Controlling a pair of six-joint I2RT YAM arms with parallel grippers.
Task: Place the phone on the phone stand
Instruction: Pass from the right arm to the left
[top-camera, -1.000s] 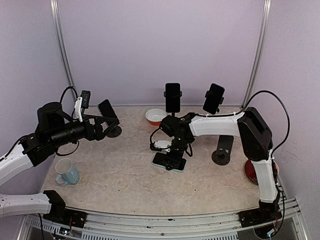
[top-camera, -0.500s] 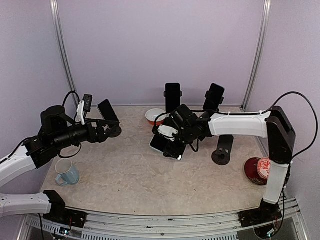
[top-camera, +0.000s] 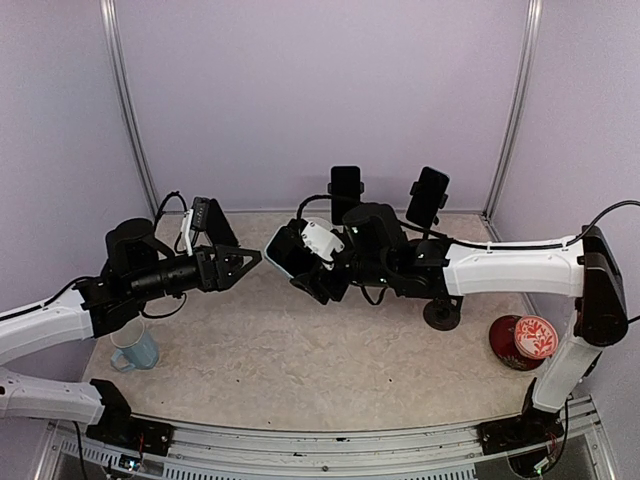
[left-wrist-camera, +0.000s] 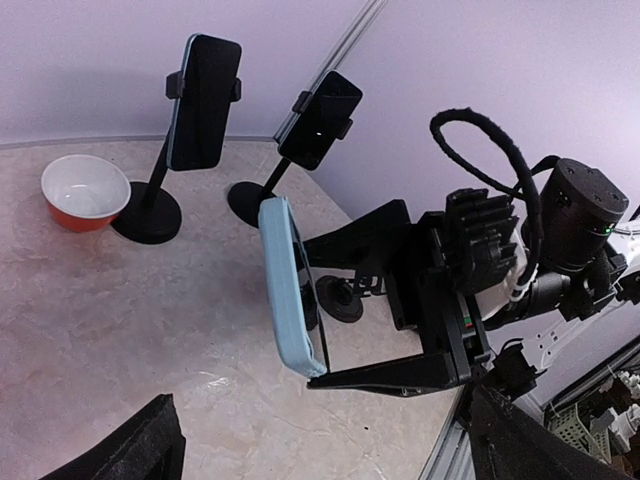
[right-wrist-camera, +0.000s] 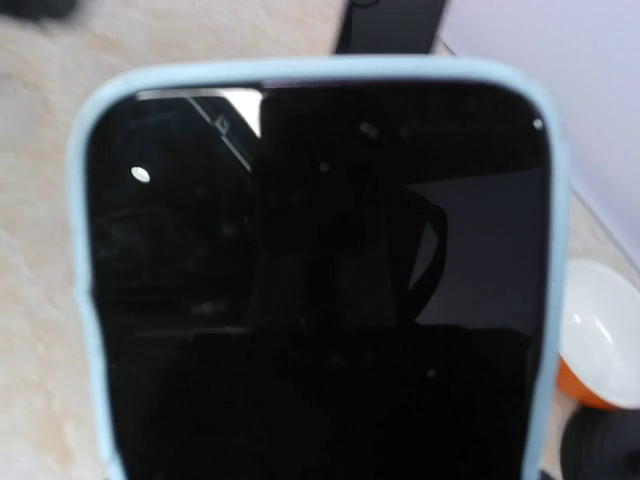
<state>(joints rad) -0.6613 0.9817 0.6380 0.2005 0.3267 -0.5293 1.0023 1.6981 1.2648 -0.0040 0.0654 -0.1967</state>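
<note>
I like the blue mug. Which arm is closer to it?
Left. The left arm passes right beside the mug; the right arm is far across the table, holding the phone.

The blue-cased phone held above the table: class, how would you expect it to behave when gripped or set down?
Probably rigid: the phone shows as a straight, flat slab, no sag. Its glossy screen mirrors the room, so likely slick and breakable; the blue case may grip better. Being thin, it would likely tip if stood unsupported.

the phone (right-wrist-camera: 320, 300) runs off the lower edge.
</note>
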